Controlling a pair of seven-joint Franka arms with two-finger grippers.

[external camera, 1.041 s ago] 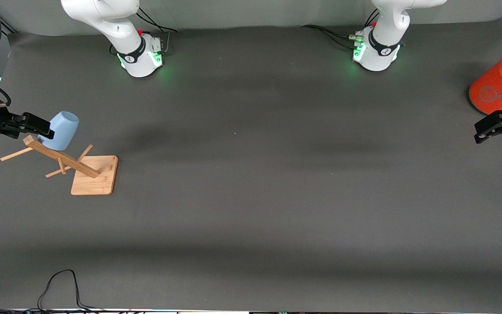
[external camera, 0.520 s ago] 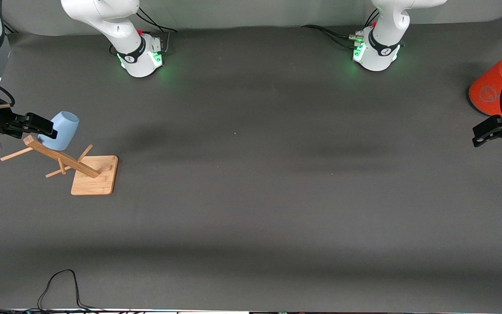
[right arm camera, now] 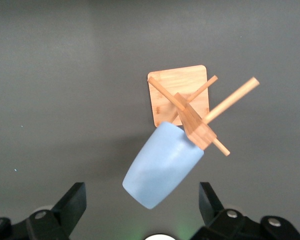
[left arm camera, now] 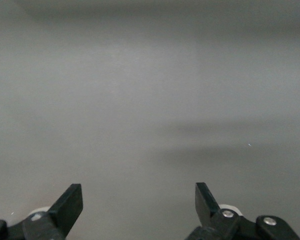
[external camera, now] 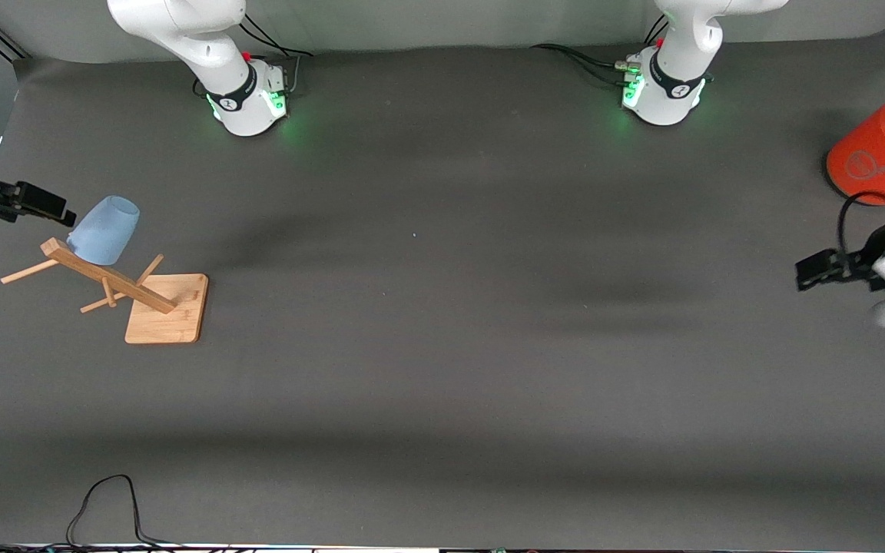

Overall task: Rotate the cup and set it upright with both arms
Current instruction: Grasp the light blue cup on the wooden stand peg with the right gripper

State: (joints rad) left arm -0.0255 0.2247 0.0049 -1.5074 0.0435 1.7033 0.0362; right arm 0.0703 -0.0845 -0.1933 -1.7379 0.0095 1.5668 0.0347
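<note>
Dark grey tabletop (external camera: pixel 442 346), one blue cup (external camera: pixel 104 229) hung mouth-down on one wooden peg rack (external camera: pixel 143 296) at the right arm's end. Right hand (external camera: pixel 31 201) beside it, spread wide, empty. Left hand (external camera: pixel 819 270) by one orange cylinder (external camera: pixel 876 153), also wide open, empty

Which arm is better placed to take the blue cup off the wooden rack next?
Probably the right. The right gripper hangs open just beside the cup, which sits tilted on a peg of the wooden rack. The left gripper, also open, is at the table's other end near the orange canister.
</note>
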